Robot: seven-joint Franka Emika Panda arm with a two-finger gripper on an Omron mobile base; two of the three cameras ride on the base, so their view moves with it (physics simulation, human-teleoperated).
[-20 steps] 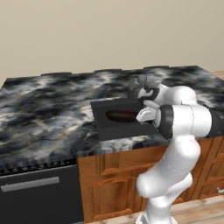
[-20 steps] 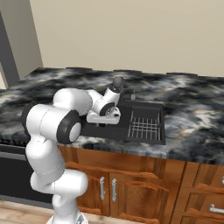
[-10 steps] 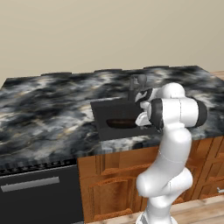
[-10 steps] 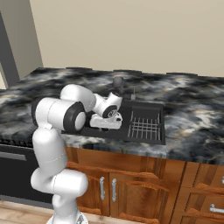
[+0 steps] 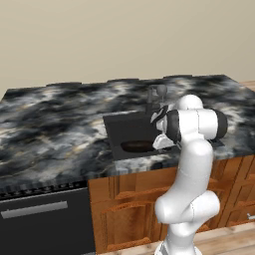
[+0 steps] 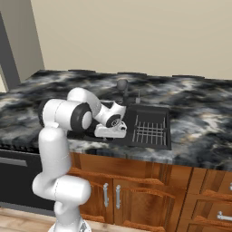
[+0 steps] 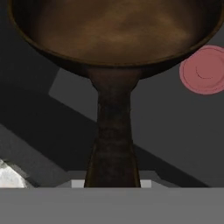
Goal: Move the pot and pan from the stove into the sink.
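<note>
The pan point(image 7: 113, 39) is held above the floor of the sink point(image 5: 117, 130), its handle running back between the fingers point(image 7: 113, 181), which look narrowly closed around it.

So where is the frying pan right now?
The pan is held above the floor of the sink, at its front, just left of the robot's hand in the left base view; the faucet stands behind it.

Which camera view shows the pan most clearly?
The hand view: the pan is close up, with its brown inside and long handle plain. In the left base view it is a small dark oval above the floor of the sink. In the right base view the arm hides it.
</note>
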